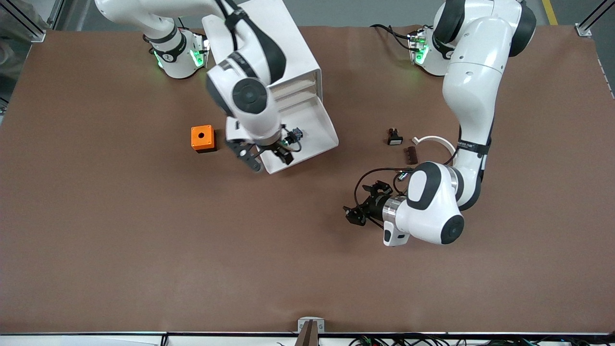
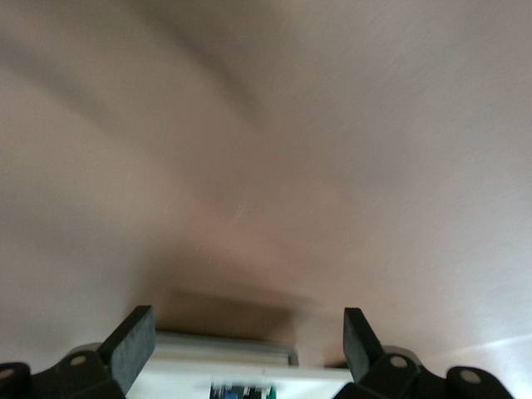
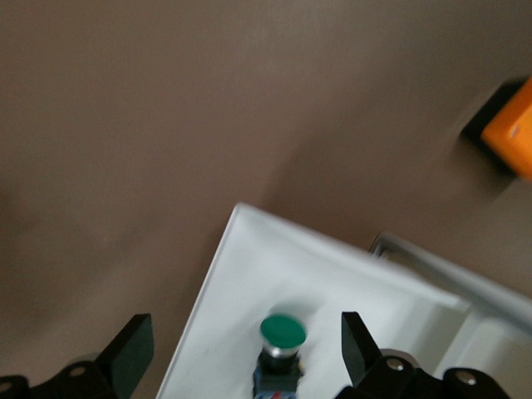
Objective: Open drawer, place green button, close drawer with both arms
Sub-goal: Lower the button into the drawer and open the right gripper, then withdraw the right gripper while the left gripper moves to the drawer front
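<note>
The white cabinet point(image 1: 294, 43) stands between the arms' bases with its drawer point(image 1: 314, 122) pulled out toward the front camera. The button point(image 1: 293, 136), green cap on a black-and-blue body, lies in the drawer. In the right wrist view the button point(image 3: 283, 332) lies on the white drawer floor point(image 3: 241, 274) between my open fingers, touching neither. My right gripper point(image 1: 270, 162) point(image 3: 245, 332) is open and empty over the drawer's front edge. My left gripper point(image 1: 358, 202) point(image 2: 248, 328) is open and empty, well above bare table nearer the front camera than the drawer.
An orange box with a hole point(image 1: 202, 138) point(image 3: 511, 133) sits beside the drawer toward the right arm's end. A black button with a white face point(image 1: 394, 138), a brown piece point(image 1: 411, 154) and a white curved handle lie near the left arm.
</note>
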Robot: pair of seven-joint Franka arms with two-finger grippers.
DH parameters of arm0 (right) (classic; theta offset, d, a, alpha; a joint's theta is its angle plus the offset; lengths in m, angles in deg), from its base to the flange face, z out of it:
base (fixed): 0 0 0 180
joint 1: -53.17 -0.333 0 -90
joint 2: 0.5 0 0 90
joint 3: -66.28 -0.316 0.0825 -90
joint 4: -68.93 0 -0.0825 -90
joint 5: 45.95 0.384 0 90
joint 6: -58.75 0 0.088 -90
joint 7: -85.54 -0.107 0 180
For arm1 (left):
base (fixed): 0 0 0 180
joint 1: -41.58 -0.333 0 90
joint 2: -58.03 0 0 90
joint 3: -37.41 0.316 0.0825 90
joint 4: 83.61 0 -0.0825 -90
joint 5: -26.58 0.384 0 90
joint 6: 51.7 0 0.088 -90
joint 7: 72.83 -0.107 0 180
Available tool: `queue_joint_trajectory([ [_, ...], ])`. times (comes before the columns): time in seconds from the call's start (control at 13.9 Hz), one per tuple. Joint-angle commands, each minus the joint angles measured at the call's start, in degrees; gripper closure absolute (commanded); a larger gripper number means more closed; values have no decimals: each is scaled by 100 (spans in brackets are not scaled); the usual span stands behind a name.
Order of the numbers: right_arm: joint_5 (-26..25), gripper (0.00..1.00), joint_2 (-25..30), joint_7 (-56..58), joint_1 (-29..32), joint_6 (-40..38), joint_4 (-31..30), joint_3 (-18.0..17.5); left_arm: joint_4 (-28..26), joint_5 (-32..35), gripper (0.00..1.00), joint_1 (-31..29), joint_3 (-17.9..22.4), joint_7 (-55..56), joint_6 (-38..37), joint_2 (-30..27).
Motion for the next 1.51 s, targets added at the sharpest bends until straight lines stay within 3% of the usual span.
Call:
queue_joint_trajectory([
  [0.0, -45, 0, 265, 1407, 784, -562, 194, -94, -166, 704, 0, 362, 84, -65, 515, -332],
  [0.14, -45, 0, 520, 2454, 1259, -974, 177, -94, -219, 1223, 0, 573, 58, -30, 761, -445],
  [0.43, -307, 0, 977, 4458, 2199, -1625, 150, -94, -368, 1619, 0, 837, 66, 49, 1114, -569],
  [0.79, -502, 0, 1399, 6349, 3167, -2119, 159, -94, -649, 2427, 0, 1232, 57, 741, 1711, -569],
  [0.93, -502, 0, 1461, 6877, 3449, -2119, 159, -94, -746, 2858, 0, 1373, 40, 988, 1730, -578],
  [1.44, -502, 0, 1611, 7091, 3748, -2163, 203, -102, -826, 2974, 0, 1883, 40, 1209, 1738, -525],
])
